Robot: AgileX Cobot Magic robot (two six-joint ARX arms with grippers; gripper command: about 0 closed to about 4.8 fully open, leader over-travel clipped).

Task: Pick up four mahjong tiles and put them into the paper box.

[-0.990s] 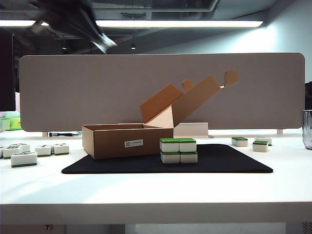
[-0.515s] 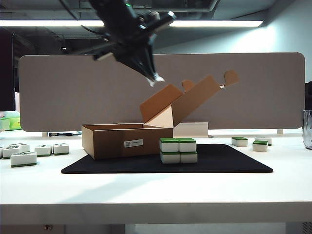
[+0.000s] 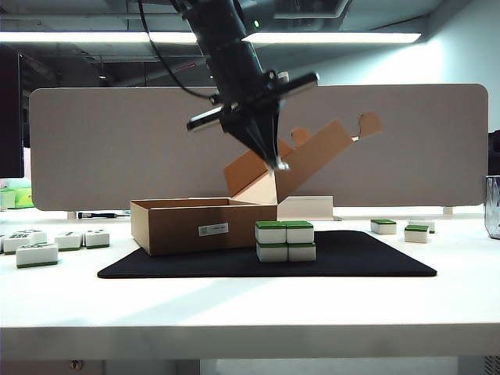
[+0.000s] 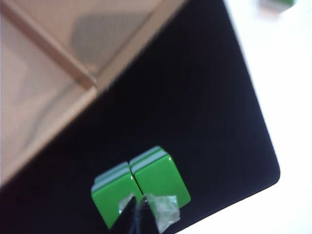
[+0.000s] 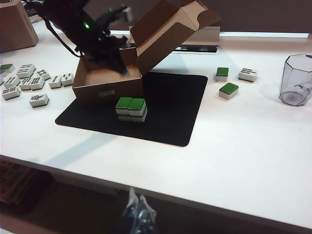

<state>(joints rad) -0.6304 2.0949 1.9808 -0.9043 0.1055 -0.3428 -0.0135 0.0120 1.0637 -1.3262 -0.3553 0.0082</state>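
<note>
Now we see the left arm swung down from high over the left of the bench to the middle, so that the left gripper hangs above the paper box, near its raised lid flap. We take this as the approach to the first pick; nothing is in the box yet that we can see.

That box sits on the left part of the black mat, lid open. Just beside its right end stand the mahjong tiles, green backs up, two on two, close to the mat's front edge. They lie below the left gripper and slightly to its right, well apart from it. Its jaws are closed and empty, so they must widen before descending.

The right gripper waits off the bench's near edge, its fingers together, empty.
</note>
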